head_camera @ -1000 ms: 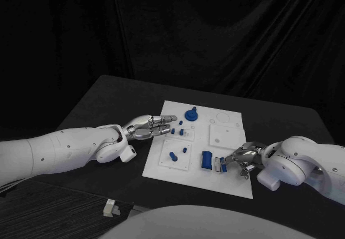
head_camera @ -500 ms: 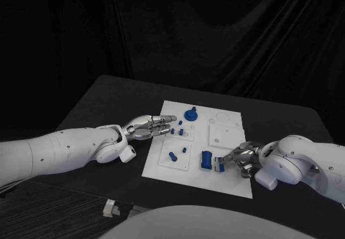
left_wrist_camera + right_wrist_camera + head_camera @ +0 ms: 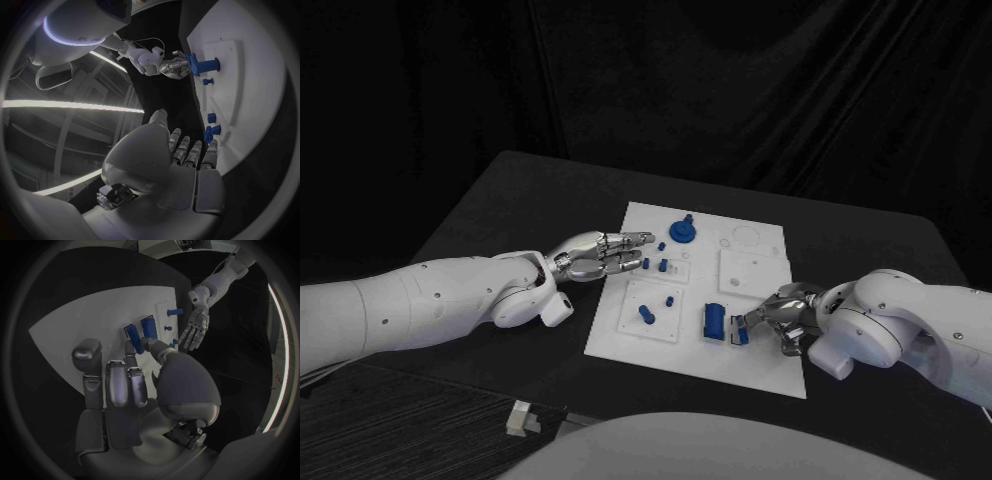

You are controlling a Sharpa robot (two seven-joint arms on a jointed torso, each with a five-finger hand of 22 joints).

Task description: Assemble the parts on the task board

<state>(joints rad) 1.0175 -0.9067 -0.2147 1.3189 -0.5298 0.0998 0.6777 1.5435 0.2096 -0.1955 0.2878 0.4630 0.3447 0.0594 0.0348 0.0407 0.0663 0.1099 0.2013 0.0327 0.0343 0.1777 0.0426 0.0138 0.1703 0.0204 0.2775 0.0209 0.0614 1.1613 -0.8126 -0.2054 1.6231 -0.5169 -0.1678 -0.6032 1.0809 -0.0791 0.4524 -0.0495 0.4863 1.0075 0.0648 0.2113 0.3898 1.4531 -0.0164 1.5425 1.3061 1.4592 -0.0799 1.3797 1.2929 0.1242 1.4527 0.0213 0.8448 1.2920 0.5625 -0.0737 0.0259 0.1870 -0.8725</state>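
Parts look stiff, light plastic: right hand pinches blue block on task board; left hand hovers spread, holding nothing.

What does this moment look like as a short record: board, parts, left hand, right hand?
board: white task board lies flat in the middle of the black table
parts: round blue knob at the far end; small blue pegs mid-board; two upright blue blocks near the right hand
left hand: left hand over the board's left edge, fingers extended, holding nothing
right hand: right hand at the board's right side, fingers against the nearer blue block; a firm grip cannot be confirmed
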